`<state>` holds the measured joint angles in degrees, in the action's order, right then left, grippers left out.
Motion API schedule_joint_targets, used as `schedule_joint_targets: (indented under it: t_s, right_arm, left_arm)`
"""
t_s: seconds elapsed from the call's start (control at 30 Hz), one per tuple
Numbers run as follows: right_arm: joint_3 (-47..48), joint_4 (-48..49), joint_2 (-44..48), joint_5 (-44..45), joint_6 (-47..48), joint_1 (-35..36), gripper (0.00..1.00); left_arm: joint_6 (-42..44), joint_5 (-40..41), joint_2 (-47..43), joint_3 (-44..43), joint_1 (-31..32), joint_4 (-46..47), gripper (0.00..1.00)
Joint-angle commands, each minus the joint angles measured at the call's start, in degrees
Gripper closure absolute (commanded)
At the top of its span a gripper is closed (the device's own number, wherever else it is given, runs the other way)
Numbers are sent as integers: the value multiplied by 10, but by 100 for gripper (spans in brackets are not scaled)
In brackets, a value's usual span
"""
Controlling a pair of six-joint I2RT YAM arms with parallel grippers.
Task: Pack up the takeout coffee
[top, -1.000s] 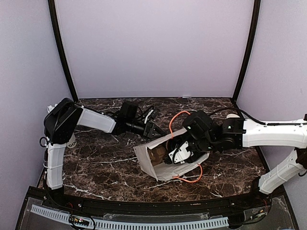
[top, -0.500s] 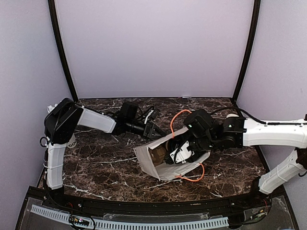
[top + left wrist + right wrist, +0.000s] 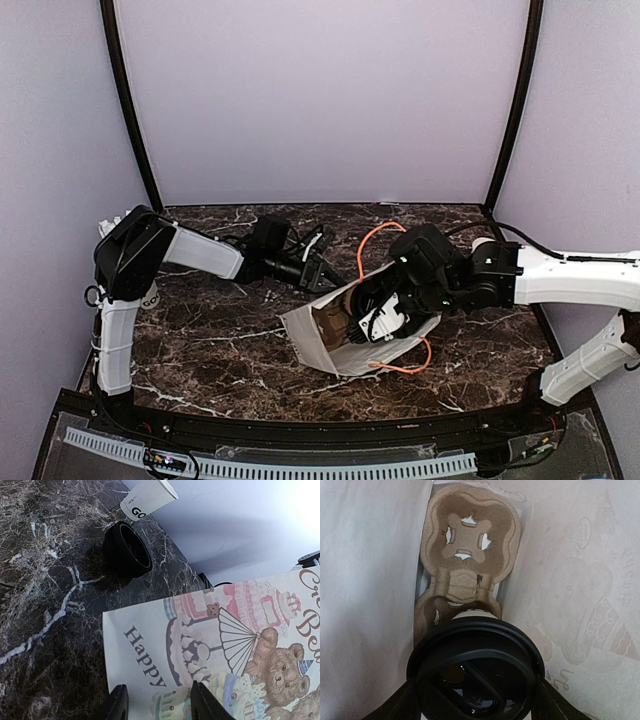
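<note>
The right tool (image 3: 476,692) is clamped on the takeout coffee (image 3: 476,667), whose glossy black round lid sits just inside the paper bag (image 3: 365,580). Deeper in lies a moulded brown pulp cup carrier (image 3: 470,535), lobed and slotted. The bag is white, printed with teddy bears and a cake. It stands upright on the dark, white-veined marble surface (image 3: 210,330), its orange cord handles (image 3: 405,366) loose. Pale lilac walls (image 3: 320,100) enclose the scene. The right arm (image 3: 570,280) reaches in low from the side. The left tool (image 3: 157,705), fingers apart, sits at the bag's rim.
</note>
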<state>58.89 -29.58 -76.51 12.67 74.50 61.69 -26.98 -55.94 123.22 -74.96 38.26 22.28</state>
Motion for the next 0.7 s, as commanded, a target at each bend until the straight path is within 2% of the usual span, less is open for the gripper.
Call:
schedule_joint_targets:
  t_s: [0.0, 0.37, 0.67]
  right_arm:
    - [13, -5, -11, 0, -16, -6, 54]
    - [7, -6, -18, -33, -26, -8, 54]
    - [38, -72, -34, -60, -40, -13, 54]
  left_arm:
    - [18, -11, 4, -9, 8, -29, 56]
    - [31, -12, 5, -12, 8, -40, 56]
    - [38, -10, 5, -13, 9, -48, 56]
